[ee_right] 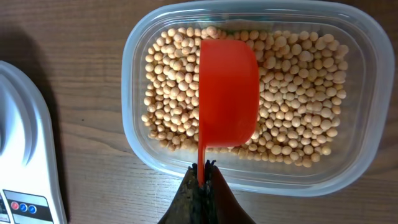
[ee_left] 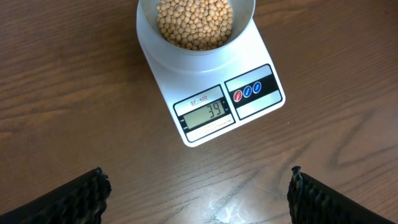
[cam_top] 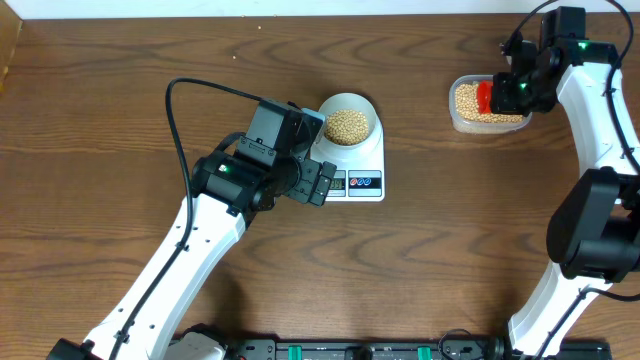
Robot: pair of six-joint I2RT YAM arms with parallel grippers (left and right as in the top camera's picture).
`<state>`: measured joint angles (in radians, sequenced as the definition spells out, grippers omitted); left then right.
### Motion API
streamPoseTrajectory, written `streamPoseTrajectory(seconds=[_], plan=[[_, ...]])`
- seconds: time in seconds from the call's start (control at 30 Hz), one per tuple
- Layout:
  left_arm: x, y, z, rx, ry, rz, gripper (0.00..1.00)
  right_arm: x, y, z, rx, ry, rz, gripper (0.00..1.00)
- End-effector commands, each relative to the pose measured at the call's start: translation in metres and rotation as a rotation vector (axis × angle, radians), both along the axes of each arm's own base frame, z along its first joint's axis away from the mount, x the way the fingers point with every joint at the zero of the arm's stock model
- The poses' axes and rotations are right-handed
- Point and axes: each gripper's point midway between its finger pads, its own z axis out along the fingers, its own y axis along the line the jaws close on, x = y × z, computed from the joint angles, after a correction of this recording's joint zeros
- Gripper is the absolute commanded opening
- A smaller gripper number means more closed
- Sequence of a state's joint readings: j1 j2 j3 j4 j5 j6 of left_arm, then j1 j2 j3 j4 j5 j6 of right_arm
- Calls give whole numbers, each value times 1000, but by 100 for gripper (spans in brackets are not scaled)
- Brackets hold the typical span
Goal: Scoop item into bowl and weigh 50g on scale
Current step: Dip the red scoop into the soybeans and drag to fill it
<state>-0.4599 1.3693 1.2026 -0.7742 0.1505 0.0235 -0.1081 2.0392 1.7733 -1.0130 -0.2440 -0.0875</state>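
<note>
The pale bowl [cam_top: 368, 103] stands on the white scale [cam_top: 372, 160], partly filled with tan beads [cam_top: 347, 125]. In the left wrist view the beads [ee_left: 194, 22] only partly fill the bowl [ee_left: 245, 25], and the scale's display [ee_left: 206, 112] reads 39. My left gripper [cam_top: 325, 184] is open and empty, just left of the scale's front, and its fingers [ee_left: 87, 193] stand wide apart over bare wood. My right gripper [ee_right: 204, 167] is shut on the thin handle of a red scoop [ee_right: 228, 93], which sits over the beads [ee_right: 171, 93] in a clear tub [ee_right: 367, 37].
The clear tub [cam_top: 456, 100] stands at the back right, well apart from the scale. The scale's edge [ee_right: 25, 155] shows at the left of the right wrist view. A black cable [cam_top: 180, 130] loops over the table beside the left arm.
</note>
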Motion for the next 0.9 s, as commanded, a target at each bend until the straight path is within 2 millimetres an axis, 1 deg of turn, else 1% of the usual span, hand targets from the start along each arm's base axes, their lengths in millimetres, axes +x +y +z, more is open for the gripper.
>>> streamPoseTrajectory(seconds=[0.0,0.07,0.2,0.3,0.47,0.57,0.77,0.87], plan=[[0,3,-4,12,5,9,93,1,5,-9,11,25,7,1],[0,3,-4,12,5,9,93,-1,3,-12,-2,40,3,1],[0,3,-4,12,5,9,93,-4,6,-18,11,61,8,1],[0,3,-4,12,5,9,93,-5,14,-20,58,71,21,1],[0,3,-4,12,5,9,93,-3,35,-12,176,45,78,1],[0,3,-4,12,5,9,94,-2,41,-9,212,33,88,1],[0,3,-4,12,5,9,93,-2,43,-8,229,32,90,1],[0,3,-4,12,5,9,93,-2,39,-8,229,32,84,1]])
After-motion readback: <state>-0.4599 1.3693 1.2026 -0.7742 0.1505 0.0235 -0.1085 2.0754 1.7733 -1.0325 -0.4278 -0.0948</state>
